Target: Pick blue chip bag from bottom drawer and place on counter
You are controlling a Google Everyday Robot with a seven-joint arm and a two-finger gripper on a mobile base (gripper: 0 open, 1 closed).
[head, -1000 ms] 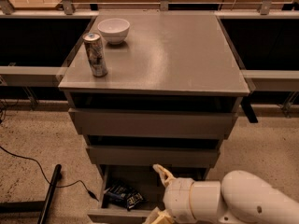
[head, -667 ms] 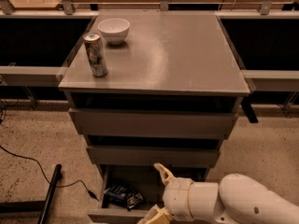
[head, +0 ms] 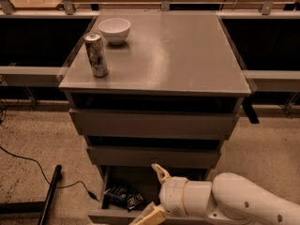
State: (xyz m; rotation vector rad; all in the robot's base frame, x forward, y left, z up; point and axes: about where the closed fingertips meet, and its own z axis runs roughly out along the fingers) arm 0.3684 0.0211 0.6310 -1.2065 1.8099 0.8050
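The bottom drawer [head: 100, 216] is pulled open at the foot of the cabinet. The blue chip bag [head: 123, 196], dark and crinkled with white lettering, lies in its left half. My gripper [head: 153, 195] is over the drawer just right of the bag, open, with one tan finger [head: 160, 173] up and the other [head: 148, 216] low at the drawer front; nothing is between them. My white arm covers the drawer's right half. The counter [head: 173, 50] is the grey top of the cabinet.
A silver can [head: 96, 54] and a white bowl [head: 114, 30] stand on the counter's left side. The two upper drawers [head: 152, 124] are slightly out. A black cable and bar [head: 49, 197] lie on the floor at the left.
My gripper has shifted slightly left, closer to the bag. The bag, can and bowl have not moved.
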